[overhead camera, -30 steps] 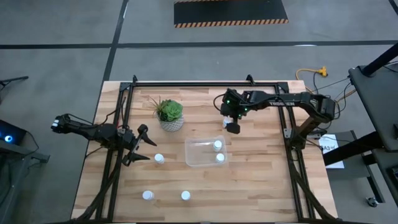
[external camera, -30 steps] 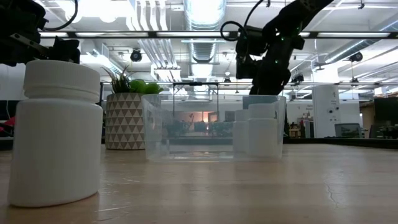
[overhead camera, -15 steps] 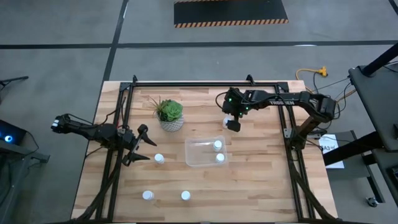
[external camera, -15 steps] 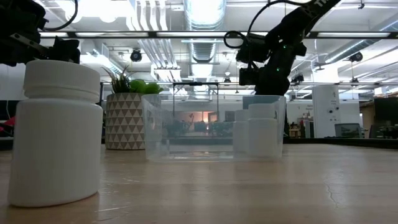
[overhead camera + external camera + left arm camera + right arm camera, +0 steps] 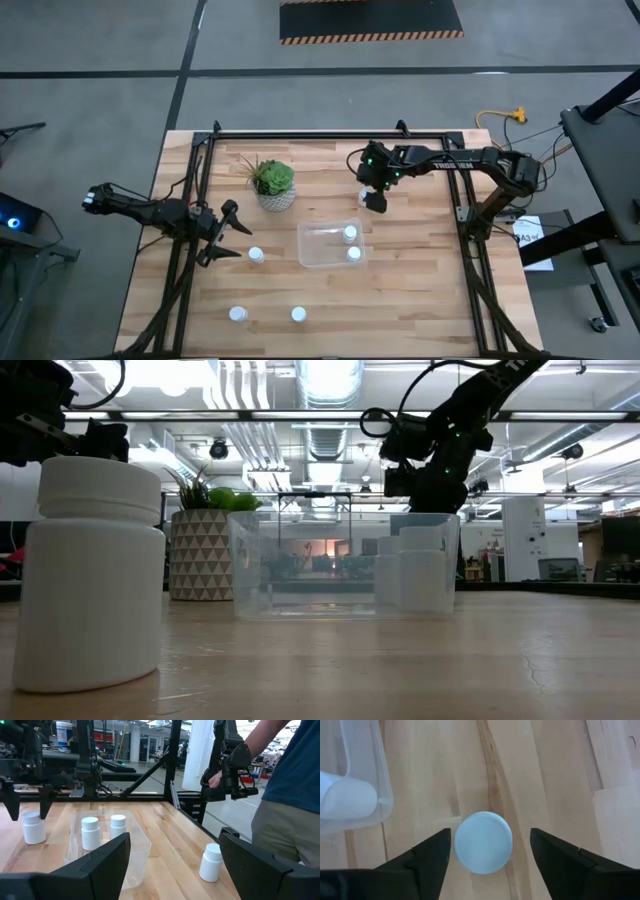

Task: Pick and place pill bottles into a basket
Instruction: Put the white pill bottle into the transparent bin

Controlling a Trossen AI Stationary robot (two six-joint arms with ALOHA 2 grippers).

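A white pill bottle stands upright on the wood table, seen cap-on in the right wrist view. My right gripper hangs over it, pointing steeply down, open, one finger on each side of the cap, with a clear gap on one side. The left wrist view shows the same bottle below those fingers. The clear basket lies just nearer, with two bottles standing in it. My left gripper waits open at the table's left side, holding nothing.
Three loose bottles stand on the near left of the table, one beside the basket and two by the near edge. A potted plant stands far left of the basket. A person stands at the table's near side.
My right gripper has edged a little toward the table's far edge, over the bottle, and has then kept still. The bottles and the basket have stayed in place.
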